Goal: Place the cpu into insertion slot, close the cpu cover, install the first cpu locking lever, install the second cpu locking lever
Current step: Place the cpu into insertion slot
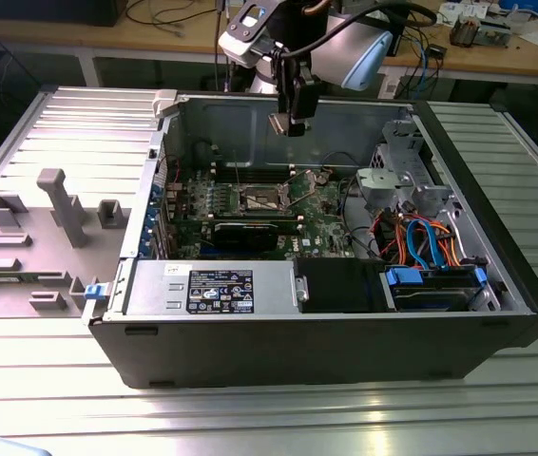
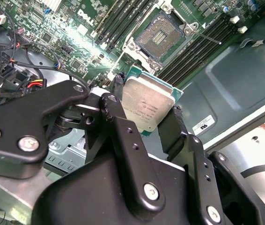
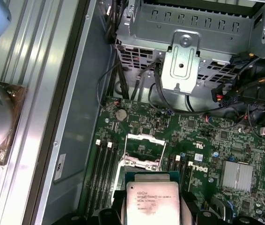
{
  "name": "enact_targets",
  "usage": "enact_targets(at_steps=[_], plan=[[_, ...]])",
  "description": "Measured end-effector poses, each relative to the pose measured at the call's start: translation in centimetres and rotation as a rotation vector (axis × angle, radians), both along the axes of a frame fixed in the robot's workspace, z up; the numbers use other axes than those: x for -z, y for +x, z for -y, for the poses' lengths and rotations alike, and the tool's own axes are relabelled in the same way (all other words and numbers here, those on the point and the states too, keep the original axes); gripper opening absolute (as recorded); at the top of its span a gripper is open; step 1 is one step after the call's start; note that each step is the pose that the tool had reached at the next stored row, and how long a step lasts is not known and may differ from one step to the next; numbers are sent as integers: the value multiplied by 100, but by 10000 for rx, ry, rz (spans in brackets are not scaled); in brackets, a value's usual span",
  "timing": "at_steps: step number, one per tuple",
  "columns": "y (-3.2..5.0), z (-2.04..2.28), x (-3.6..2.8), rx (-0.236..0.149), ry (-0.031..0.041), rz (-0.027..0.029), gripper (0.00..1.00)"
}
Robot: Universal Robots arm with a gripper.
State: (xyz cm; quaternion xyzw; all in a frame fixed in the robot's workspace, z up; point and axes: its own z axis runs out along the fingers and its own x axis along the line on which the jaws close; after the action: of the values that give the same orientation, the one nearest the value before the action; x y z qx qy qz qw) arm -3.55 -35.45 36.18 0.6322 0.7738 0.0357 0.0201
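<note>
Peering into the open computer case [image 1: 345, 342], we found several things hard to make out. In the exterior view the chip [image 1: 279, 123] was only a tiny pale tile at the gripper [image 1: 293, 122], hanging well above the socket [image 1: 261, 199] and apart from it. In the first wrist view the chip [image 3: 151, 201] ran off the picture's edge and hid the near part of the socket. The fingertips were visible at the chip's edges in both wrist views.

In the second wrist view the gripper [image 2: 146, 108] had its jaws pressed on opposite edges of the chip [image 2: 144, 99], pinching it with the metal top facing the camera. The socket [image 2: 163, 35] lay beyond it, its contact field bare.

The cover [image 3: 145, 137] stood raised at the socket's edge on the side toward the drive cage [image 3: 184, 61]; we could not judge its tilt.

We counted one chip, one socket, one cover and two black fingers [image 2: 123, 126]. One thin lever [image 2: 205, 36] jutted out beside the socket. The long memory slots flanking the socket were partly hidden, so we could not count them.
</note>
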Motion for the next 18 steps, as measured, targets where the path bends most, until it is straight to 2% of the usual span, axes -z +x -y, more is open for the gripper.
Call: enact_targets(at_steps=[7,13,18], plan=[[0,0,0,4,0,0,55],[0,0,1,340,1,0,55],[0,0,1,358,0,0,55]])
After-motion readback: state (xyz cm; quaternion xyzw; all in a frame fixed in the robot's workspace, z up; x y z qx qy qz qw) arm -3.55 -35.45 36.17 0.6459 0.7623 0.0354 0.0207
